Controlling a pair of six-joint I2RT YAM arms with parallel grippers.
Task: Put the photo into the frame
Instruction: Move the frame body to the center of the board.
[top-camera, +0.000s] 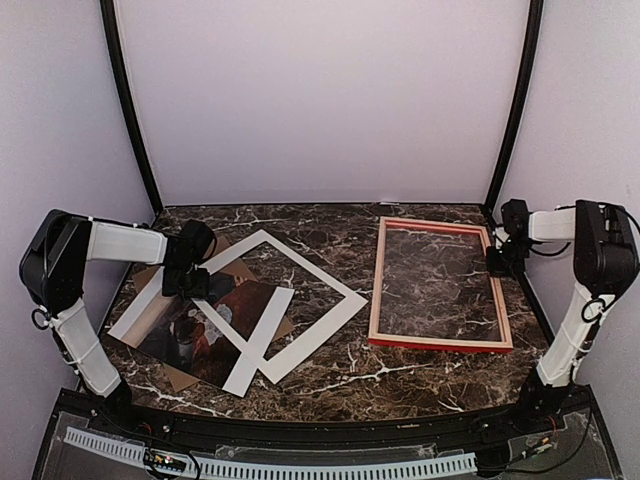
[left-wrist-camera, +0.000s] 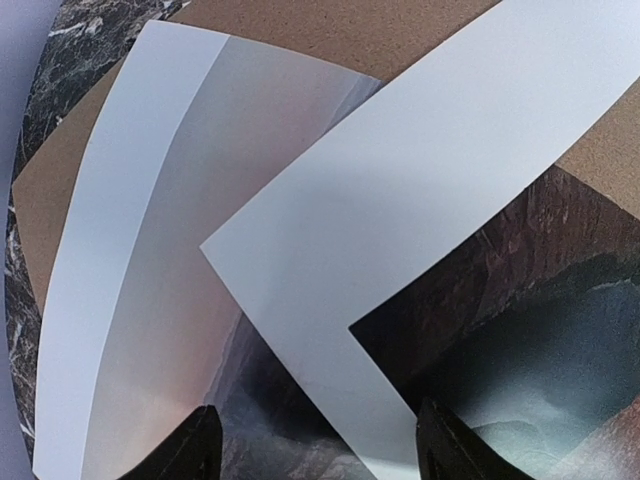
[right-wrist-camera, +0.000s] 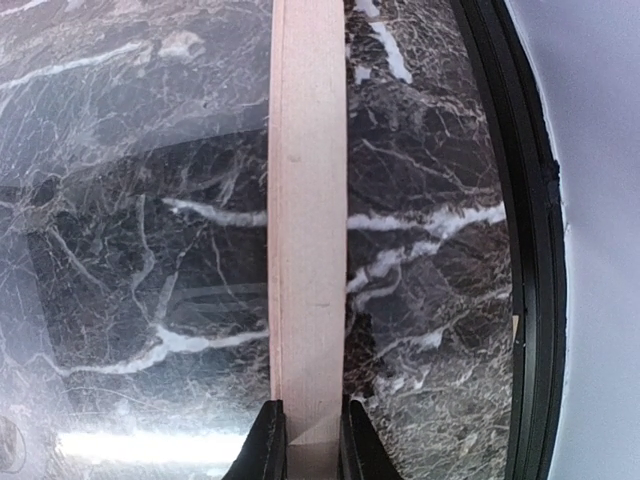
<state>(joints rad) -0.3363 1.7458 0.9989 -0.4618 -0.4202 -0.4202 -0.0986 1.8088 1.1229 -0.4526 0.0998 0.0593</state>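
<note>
The thin, probably floppy dark brownish paper photo (top-camera: 190, 332), left of the stiff red wooden frame (top-camera: 440, 343) and partly under a white card mat (top-camera: 315, 337), likely wants lifting by its bare margin beneath the spread left gripper (left-wrist-camera: 320, 445), while the right gripper (right-wrist-camera: 310, 445) pinches the frame's rail.

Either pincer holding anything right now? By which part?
Right pincer pinches the frame by its right side rail. Left pincer is open above the white mat, holding nothing.

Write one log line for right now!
left pincer: open over photo and mat | right pincer: shut on frame rail | photo: not in frame
</note>
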